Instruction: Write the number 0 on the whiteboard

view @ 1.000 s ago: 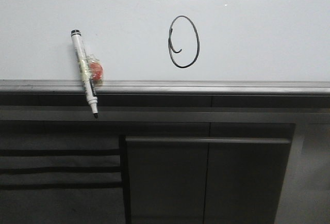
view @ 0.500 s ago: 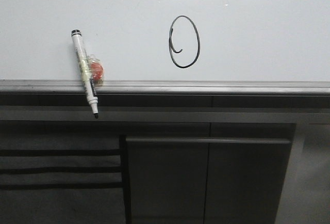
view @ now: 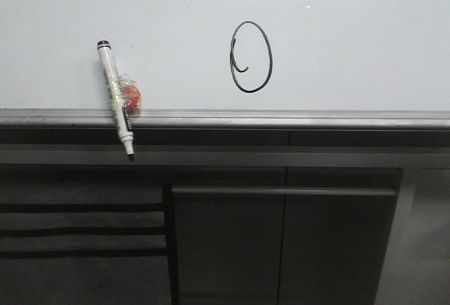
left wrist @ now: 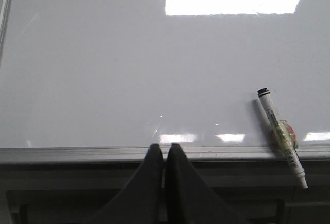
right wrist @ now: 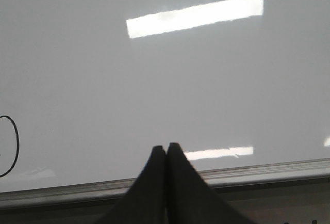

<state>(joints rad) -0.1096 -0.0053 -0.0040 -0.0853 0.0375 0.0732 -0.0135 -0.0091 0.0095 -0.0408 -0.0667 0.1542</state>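
Front view: whiteboard (view: 365,45) glossy, grey rail (view: 295,118) along near edge. Number 0 (view: 251,57) drawn near middle of board. Marker (view: 115,99) lying tilted across rail toward left edge, tip overhanging, small red object (view: 131,96) touching it.

Left wrist view: left gripper (left wrist: 164,154) pressed together, empty, above rail.

Right wrist view: right gripper (right wrist: 166,154) pressed together, empty, beside the 0.

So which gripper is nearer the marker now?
Left. The left gripper, shut, sits off the rail with the marker in its view. The right gripper, shut, sees only the number 0 edge, no marker.
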